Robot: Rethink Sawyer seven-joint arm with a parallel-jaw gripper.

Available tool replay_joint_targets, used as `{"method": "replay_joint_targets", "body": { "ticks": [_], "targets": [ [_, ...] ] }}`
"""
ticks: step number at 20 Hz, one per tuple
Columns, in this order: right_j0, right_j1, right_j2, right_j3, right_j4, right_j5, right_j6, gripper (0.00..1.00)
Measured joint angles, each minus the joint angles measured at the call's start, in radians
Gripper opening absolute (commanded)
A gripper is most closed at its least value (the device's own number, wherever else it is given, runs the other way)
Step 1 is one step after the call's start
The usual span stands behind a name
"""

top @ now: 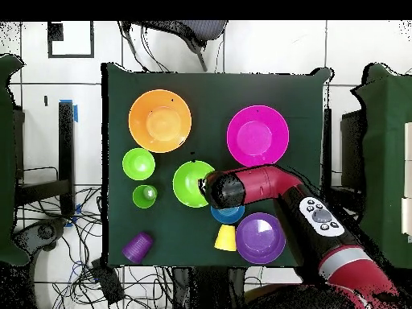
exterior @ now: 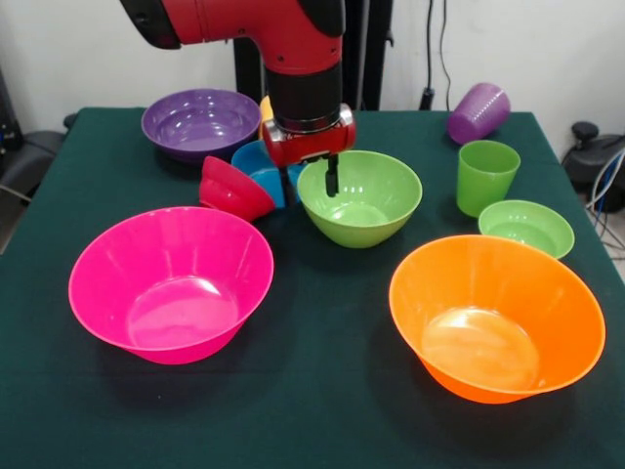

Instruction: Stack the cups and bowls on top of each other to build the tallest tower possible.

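Near edge of the front view first: pink bowl [exterior: 171, 283] at about 8 o'clock of the table [exterior: 322, 410], orange bowl [exterior: 496, 315] at 4 o'clock. Both sit upright, empty and well apart, so you have nothing stacked down here yet.

Mid-table: the medium green bowl [exterior: 359, 195] sits near centre, upright and empty. It reads as the tower base, but no tower exists yet. The gripper [exterior: 311, 176] hangs at its 9 o'clock rim. One dark finger [exterior: 332, 176] dips inside the bowl wall and another drops outside near the blue bowl, so the jaws look spread and straddling the rim, pinching nothing that you can confirm.

Just at 9 o'clock of the gripper, the red bowl [exterior: 234, 190] leans tilted against the blue bowl [exterior: 266, 168]. They touch, which I judge will make the red one awkward to lift cleanly.

At 3 o'clock, the light green bowl [exterior: 527, 227] sits just in front of the upright green cup [exterior: 486, 176].

Far side: purple bowl [exterior: 200, 122] at 11 o'clock, purple cup [exterior: 479, 111] lying on its side at 1 o'clock.

View differences: overhead shows the yellow cup [top: 225, 237] tipped over between blue and purple bowls; from the front you get only a sliver behind the arm. Overhead, the arm [top: 257, 187] hides the fingers and the red bowl entirely.
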Motion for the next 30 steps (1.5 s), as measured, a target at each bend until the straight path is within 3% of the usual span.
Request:
{"method": "replay_joint_targets", "body": {
  "ticks": [12,23,30],
  "targets": [
    [0.009,-0.037,-0.002,-0.023,-0.01,-0.035,0.0,1.0],
    [0.039,-0.058,-0.017,-0.07,-0.082,-0.058,0.0,1.0],
    [0.038,-0.059,-0.017,-0.104,-0.089,-0.11,0.0,1.0]
  ]
}}
